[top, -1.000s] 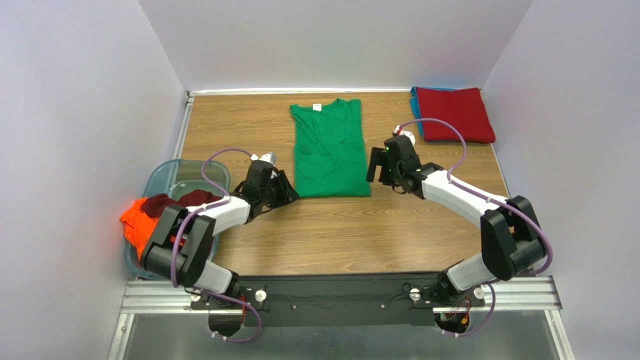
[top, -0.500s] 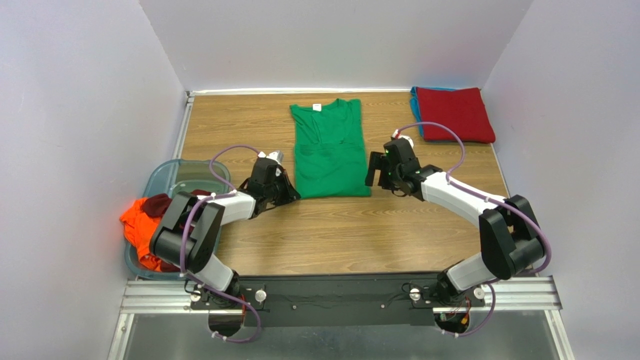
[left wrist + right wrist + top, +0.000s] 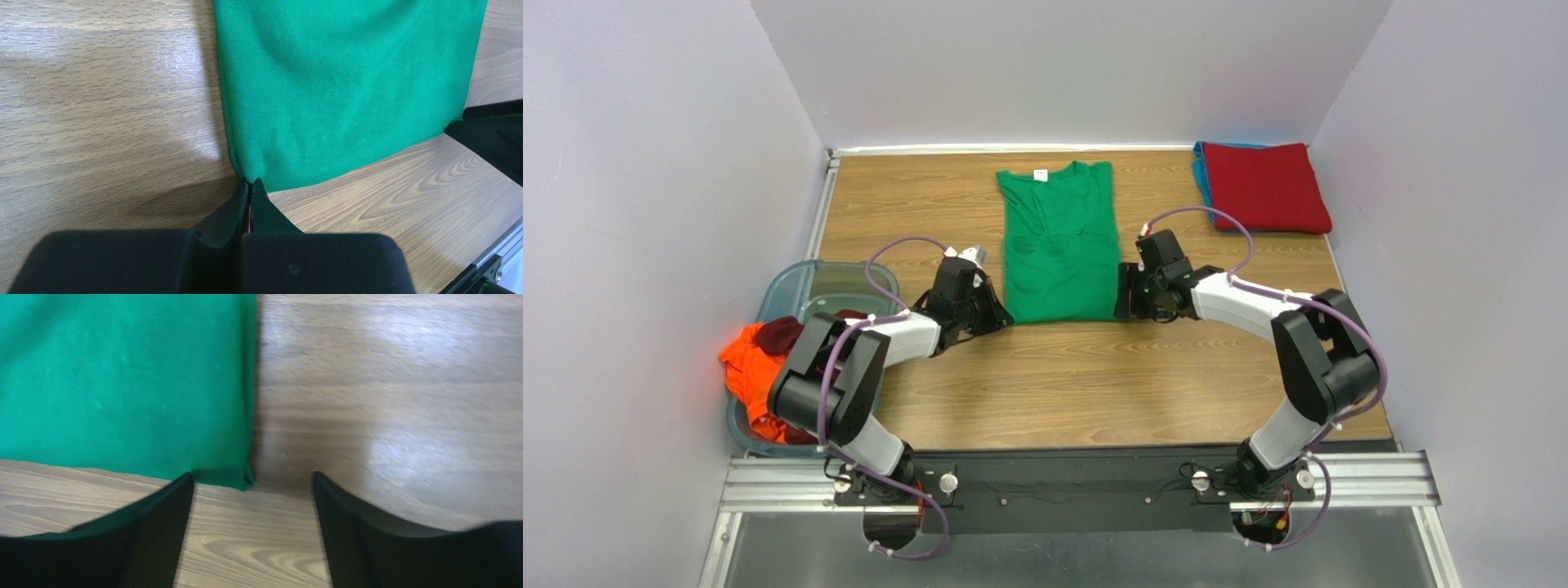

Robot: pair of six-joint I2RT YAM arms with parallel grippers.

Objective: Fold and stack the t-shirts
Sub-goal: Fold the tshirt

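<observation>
The bright green t-shirt (image 3: 1060,245) lies flat on the wooden table, folded into a long strip with its neck tag at the far end. My left gripper (image 3: 997,316) is at its near left corner. In the left wrist view the left gripper (image 3: 250,182) has its jaws pressed together, and the tip of the green t-shirt (image 3: 344,79) is pinched between them. My right gripper (image 3: 1125,299) is low at the near right corner. There the right gripper (image 3: 251,475) is open, its fingers either side of the green t-shirt's corner (image 3: 242,476).
A folded red t-shirt (image 3: 1265,184) lies on a teal-blue one (image 3: 1199,172) at the far right. The bluish plastic tub (image 3: 799,292) at the left edge holds orange (image 3: 744,364) and dark maroon (image 3: 783,333) t-shirts. White walls enclose the table.
The left gripper closed on the shirt's near left corner. The right gripper slid down and left to the near right corner, and its jaws narrowed a little.
</observation>
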